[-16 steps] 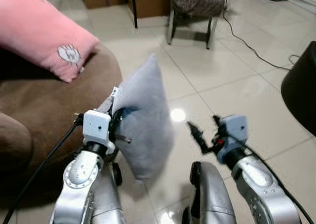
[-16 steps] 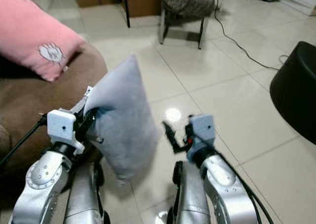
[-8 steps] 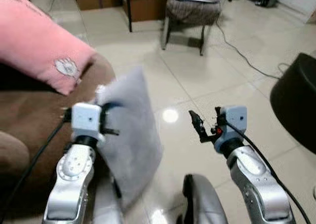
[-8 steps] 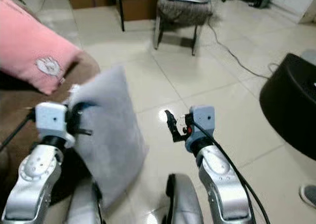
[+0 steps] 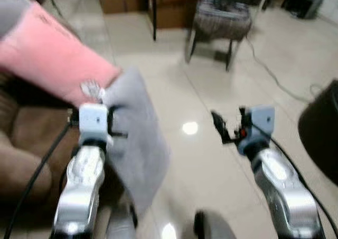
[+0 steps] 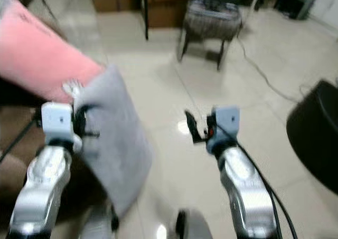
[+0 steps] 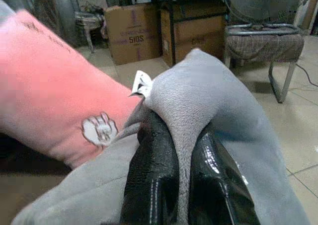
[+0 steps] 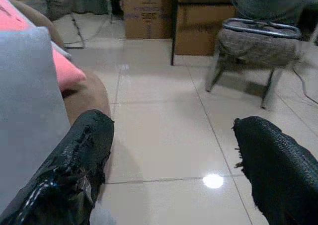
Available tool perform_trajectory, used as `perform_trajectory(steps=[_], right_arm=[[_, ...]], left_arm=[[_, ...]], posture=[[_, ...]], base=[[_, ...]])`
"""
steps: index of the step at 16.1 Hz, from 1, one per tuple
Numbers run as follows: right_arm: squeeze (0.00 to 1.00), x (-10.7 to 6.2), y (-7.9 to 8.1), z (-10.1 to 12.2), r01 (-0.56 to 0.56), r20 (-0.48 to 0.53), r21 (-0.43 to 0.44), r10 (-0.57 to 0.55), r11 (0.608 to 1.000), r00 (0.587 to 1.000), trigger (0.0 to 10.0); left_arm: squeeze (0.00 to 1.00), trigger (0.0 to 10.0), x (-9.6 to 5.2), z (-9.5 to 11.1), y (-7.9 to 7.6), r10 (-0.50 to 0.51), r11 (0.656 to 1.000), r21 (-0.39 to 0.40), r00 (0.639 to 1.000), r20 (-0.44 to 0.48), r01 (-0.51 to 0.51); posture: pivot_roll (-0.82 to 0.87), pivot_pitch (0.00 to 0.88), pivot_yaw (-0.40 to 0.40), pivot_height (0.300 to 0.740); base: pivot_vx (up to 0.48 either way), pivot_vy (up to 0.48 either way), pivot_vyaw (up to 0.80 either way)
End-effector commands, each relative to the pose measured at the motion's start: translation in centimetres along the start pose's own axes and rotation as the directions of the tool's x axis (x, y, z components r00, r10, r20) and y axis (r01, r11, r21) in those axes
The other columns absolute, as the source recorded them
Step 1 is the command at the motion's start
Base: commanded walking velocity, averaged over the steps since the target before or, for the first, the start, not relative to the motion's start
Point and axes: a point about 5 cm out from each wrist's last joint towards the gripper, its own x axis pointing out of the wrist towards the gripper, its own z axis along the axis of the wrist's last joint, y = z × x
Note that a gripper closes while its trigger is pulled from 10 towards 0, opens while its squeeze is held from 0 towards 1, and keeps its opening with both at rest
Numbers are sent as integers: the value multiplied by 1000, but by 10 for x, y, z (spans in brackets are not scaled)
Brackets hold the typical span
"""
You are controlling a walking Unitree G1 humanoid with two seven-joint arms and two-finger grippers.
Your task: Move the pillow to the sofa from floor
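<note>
A grey pillow (image 5: 138, 139) hangs in the air beside the brown sofa (image 5: 26, 149), held up off the tiled floor. My left gripper (image 7: 181, 173) is shut on a fold of the grey pillow (image 7: 208, 91) near its white tag. The pillow's top corner sits close to a pink pillow (image 5: 50, 59) that lies on the sofa. My right gripper (image 5: 221, 127) is raised over the floor to the right of the pillow, open with nothing between its fingers (image 8: 74, 170).
A padded stool (image 5: 221, 22) and cardboard boxes (image 7: 131, 31) stand across the tiled floor ahead. A black cable (image 5: 274, 75) trails over the tiles on the right, and a dark round object (image 5: 322, 123) sits at the right edge.
The camera has swung, and the view is blurred. The grey pillow has come up closer to the pink pillow on the sofa. The right gripper stays raised and open.
</note>
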Motion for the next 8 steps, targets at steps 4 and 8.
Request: perform_trajectory(steps=[4, 8], right_arm=[[0, 9, 9, 10, -17, 54, 8, 17, 1000, 998, 10000], [0, 14, 9, 5, -29, 42, -4, 29, 1000, 999, 10000]], left_arm=[[0, 10000, 7, 28, 1, -14, 999, 36, 992, 123, 10], [0, 10000, 9, 27, 5, 24, 999, 38, 993, 116, -29]], posture=[[64, 0, -26, 740], [96, 0, -63, 740]], base=[[0, 0, 0], [0, 0, 0]])
